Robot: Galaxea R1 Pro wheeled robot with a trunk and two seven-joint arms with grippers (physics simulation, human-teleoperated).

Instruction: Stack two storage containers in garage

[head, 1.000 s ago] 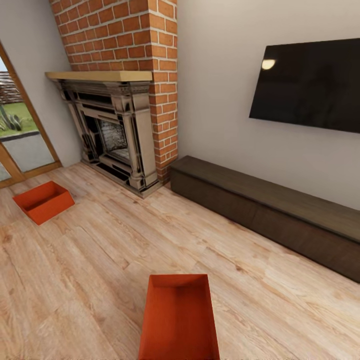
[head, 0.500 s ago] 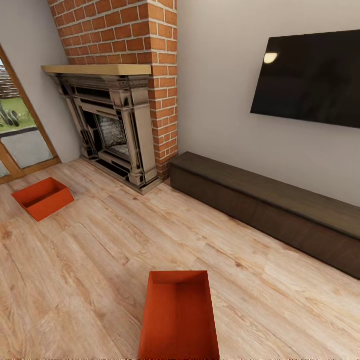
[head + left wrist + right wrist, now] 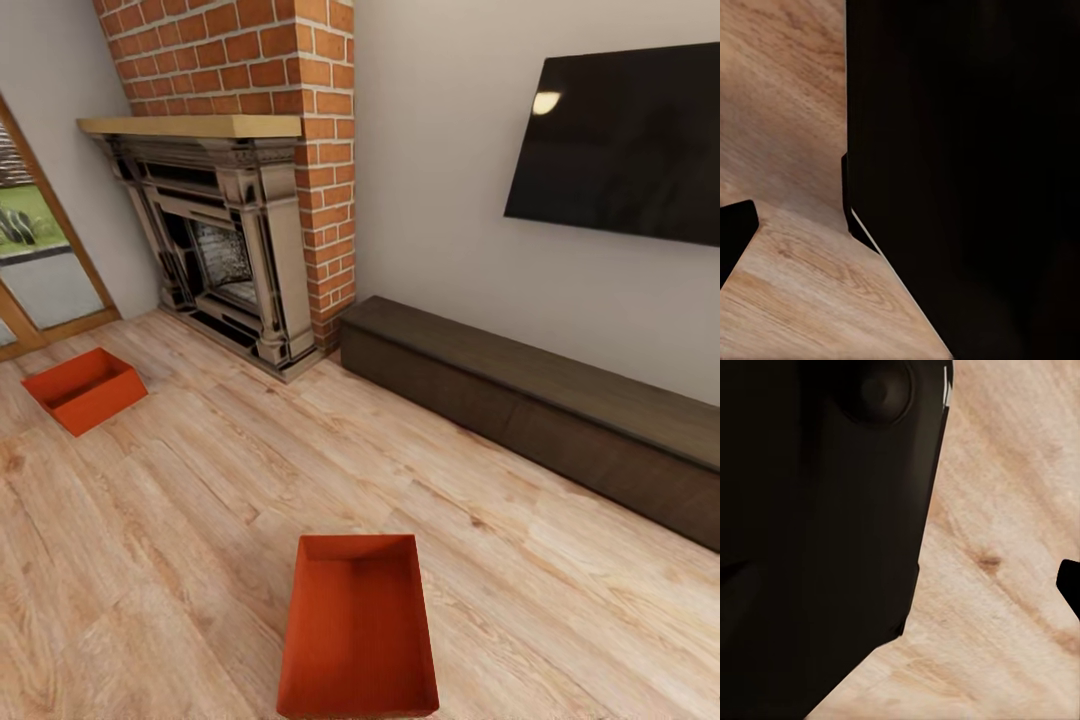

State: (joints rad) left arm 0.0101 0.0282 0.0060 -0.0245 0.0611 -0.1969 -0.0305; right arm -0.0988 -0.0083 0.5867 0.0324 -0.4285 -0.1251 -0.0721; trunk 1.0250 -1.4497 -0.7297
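An orange-red rectangular open-top storage container (image 3: pixel 358 630) sits on the light wood plank floor (image 3: pixel 200 540) of the living room, close below the head camera and near the bottom edge of the picture, its long side running away from the viewer. A second, identical orange-red open-top container (image 3: pixel 85 388) rests on the same floor well apart from the first, far to the left, near a wooden-framed glass door (image 3: pixel 40 280) through which grass shows outside. Both bins stand upright.

Behind them rises a red brick chimney (image 3: pixel 270 70) with a pale wooden mantel shelf (image 3: pixel 190 126) over an ornate dark fireplace surround (image 3: pixel 225 260). To its right, a long dark low cabinet (image 3: pixel 540 410) runs along the plain white wall, beneath a black flat wall-mounted screen (image 3: pixel 625 150).

In the left wrist view, a large black part of the robot (image 3: pixel 967 172) blocks most of the picture, with wood planks beside it and a dark tip at one edge; whether the left claw is spread or pressed together cannot be told. The right wrist view likewise shows a black robot body (image 3: pixel 825 525) over pale wood planks, and the right claw's state cannot be told.
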